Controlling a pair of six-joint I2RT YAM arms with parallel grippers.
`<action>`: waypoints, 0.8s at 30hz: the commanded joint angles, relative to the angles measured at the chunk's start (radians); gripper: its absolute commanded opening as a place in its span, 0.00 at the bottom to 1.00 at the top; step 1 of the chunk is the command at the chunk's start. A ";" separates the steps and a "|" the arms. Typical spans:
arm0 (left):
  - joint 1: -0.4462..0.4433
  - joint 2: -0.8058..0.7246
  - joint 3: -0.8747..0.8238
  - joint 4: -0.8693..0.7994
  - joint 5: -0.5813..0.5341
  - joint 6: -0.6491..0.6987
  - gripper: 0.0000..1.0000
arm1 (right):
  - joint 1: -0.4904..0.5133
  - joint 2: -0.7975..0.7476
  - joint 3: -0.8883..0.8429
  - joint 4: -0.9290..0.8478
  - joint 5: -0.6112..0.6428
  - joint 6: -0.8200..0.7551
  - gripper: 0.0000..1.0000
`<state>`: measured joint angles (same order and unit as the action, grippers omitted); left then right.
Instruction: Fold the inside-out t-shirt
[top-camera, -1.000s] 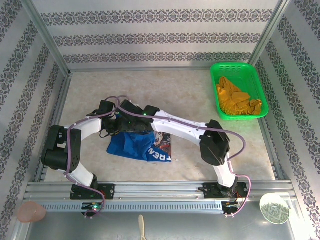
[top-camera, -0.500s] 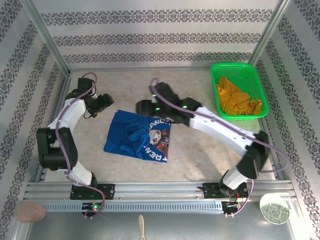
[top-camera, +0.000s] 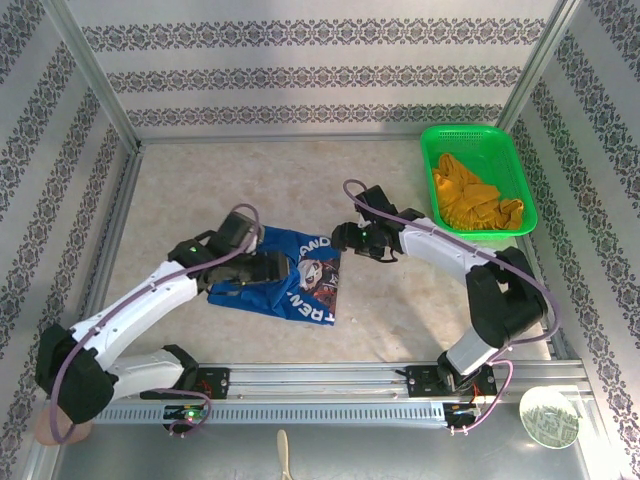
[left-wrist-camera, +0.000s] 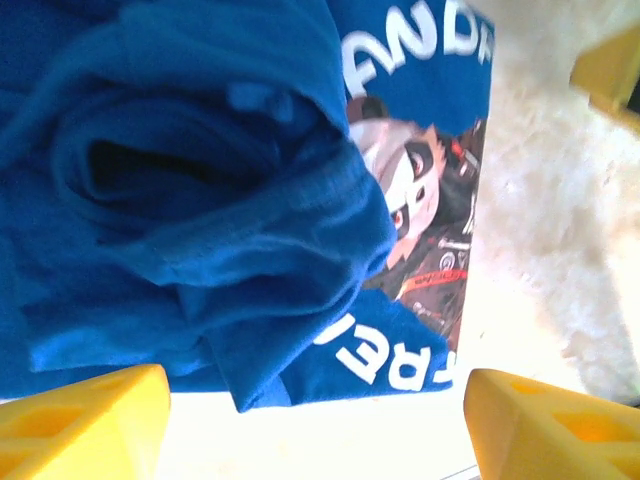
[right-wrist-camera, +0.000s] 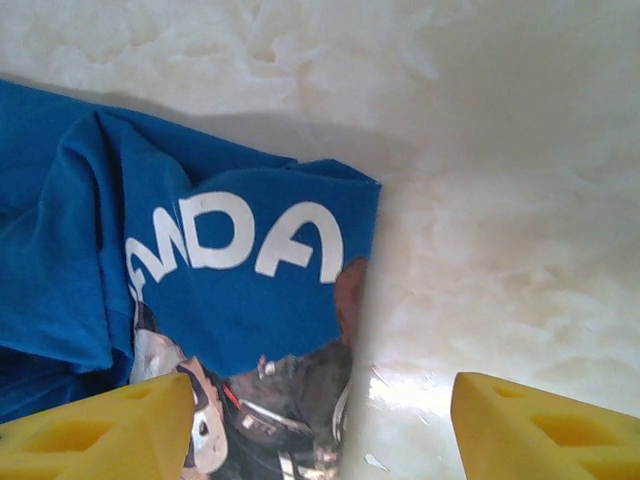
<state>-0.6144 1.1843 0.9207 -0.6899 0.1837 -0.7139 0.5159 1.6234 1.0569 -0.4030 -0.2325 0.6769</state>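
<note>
The inside-out t-shirt (top-camera: 292, 282) lies crumpled on the table's middle, royal blue, with a printed picture and white letters showing on its right part. My left gripper (top-camera: 270, 267) hovers over the shirt's left half. In the left wrist view its yellow fingers stand wide open (left-wrist-camera: 315, 430) over the shirt's bunched folds (left-wrist-camera: 200, 200) and near edge, holding nothing. My right gripper (top-camera: 345, 238) hangs at the shirt's upper right corner. It is open (right-wrist-camera: 320, 430) above the printed edge (right-wrist-camera: 250, 300) and bare table.
A green basket (top-camera: 427, 185) stands at the back right with a mustard garment (top-camera: 475, 205) in it. Patterned walls and metal rails close in the table on three sides. Bare tabletop lies right of the shirt (top-camera: 420, 300).
The left arm has swung from the back left down over the shirt's left half. The right arm has drawn back rightward to the shirt's upper right corner. The shirt has not shifted since half a second ago.
</note>
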 joint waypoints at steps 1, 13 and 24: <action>-0.058 0.078 0.027 0.000 -0.130 -0.056 0.77 | -0.011 0.050 -0.013 0.092 -0.086 0.005 0.69; -0.076 0.294 0.110 0.073 -0.274 -0.057 0.57 | -0.014 0.189 0.014 0.178 -0.120 0.069 0.64; -0.004 0.024 -0.123 0.003 -0.430 -0.257 0.01 | -0.052 0.191 -0.024 0.208 -0.072 0.110 0.00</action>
<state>-0.6552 1.3075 0.8654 -0.6266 -0.1745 -0.8608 0.4843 1.8256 1.0546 -0.2119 -0.3378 0.7757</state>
